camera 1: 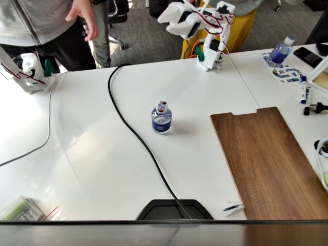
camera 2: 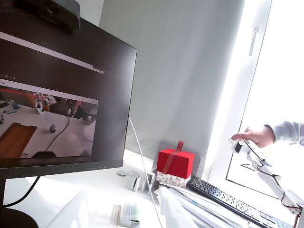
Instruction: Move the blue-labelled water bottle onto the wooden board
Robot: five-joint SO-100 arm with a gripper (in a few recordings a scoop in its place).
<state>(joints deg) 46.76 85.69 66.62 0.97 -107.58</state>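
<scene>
The blue-labelled water bottle (camera 1: 162, 119) stands upright near the middle of the white table, small and clear with a dark blue band and a pinkish-blue cap. To its right in the fixed view the wooden board (camera 1: 266, 161) lies flat, dark brown, with a notch in its far short edge and nothing on it. My white arm is folded up over its base (camera 1: 210, 57) at the table's far edge. Its gripper (camera 1: 168, 18) is raised high, far behind the bottle and pointing left. Its jaws are too unclear to read.
A black cable (camera 1: 134, 134) runs from the far edge past the bottle's left side to a black stand (camera 1: 174, 210) at the front. A white-capped bottle (camera 1: 281, 51) and markers (camera 1: 305, 93) sit at the far right. A person (camera 1: 56, 25) stands behind the table's left side.
</scene>
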